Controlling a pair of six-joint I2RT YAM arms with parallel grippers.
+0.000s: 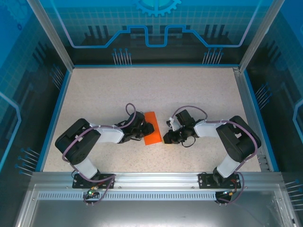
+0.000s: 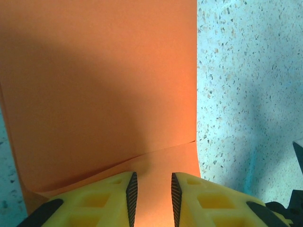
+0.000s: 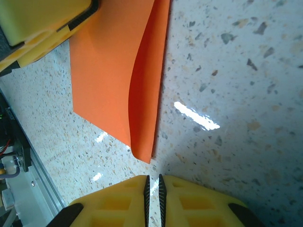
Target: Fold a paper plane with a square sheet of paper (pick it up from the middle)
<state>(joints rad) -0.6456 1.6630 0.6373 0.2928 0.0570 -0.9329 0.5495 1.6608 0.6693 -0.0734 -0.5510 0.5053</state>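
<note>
Between the two arms lies the square sheet of paper (image 1: 152, 128), folded over on the speckled surface (image 1: 189, 90), its top layer bowing up. Left tool (image 2: 151, 183) sits over one edge, jaws slightly parted; right tool (image 3: 153, 182) just beside, nearly closed, empty

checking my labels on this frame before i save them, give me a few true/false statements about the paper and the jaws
1. The square sheet of paper lies folded over, its top layer bowing up along one edge. True.
2. The right jaws are clamped on the paper. False: they are closed to a thin slit with nothing between them, over the bare table just short of the paper's corner.
3. The left jaws stand apart, with orange paper showing in the gap. True.
4. The paper is already a slim pointed dart. False: it is a folded rectangle.
</note>
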